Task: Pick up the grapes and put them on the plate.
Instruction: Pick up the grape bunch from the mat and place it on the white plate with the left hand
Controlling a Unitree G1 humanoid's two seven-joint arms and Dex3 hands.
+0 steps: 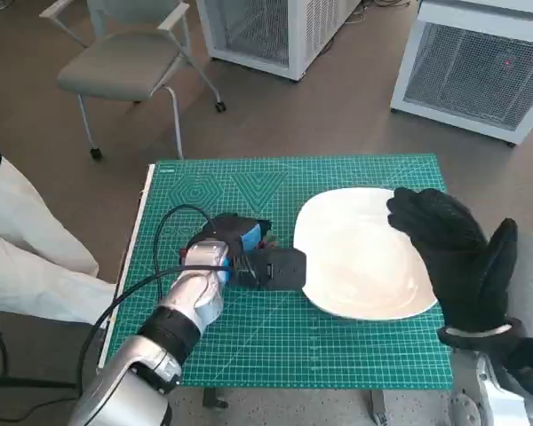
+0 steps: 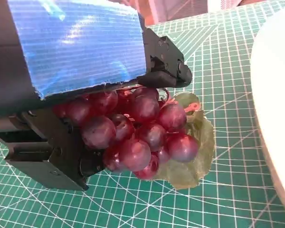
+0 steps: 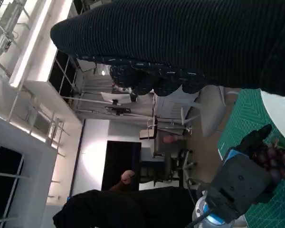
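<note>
A bunch of dark red grapes (image 2: pixel 137 133) with a green leaf (image 2: pixel 202 147) sits between the black fingers of my left hand (image 1: pixel 240 248), which grips it. Hand and grapes (image 1: pixel 266 241) are on the green mat, just left of the white plate (image 1: pixel 355 266). I cannot tell whether the bunch is off the mat. The plate's rim (image 2: pixel 275 95) shows close beside the grapes. My gloved right hand (image 1: pixel 457 253) hovers over the plate's right side, fingers apart, holding nothing. The right wrist view shows the grapes (image 3: pixel 268 159) in the left hand (image 3: pixel 240 183).
The green cutting mat (image 1: pixel 293 337) covers the small table. A black cable (image 1: pixel 164 231) loops beside my left forearm. A person in white (image 1: pixel 27 248) sits at the left. A grey chair (image 1: pixel 129 62) and white mesh-fronted units (image 1: pixel 480 71) stand beyond the table.
</note>
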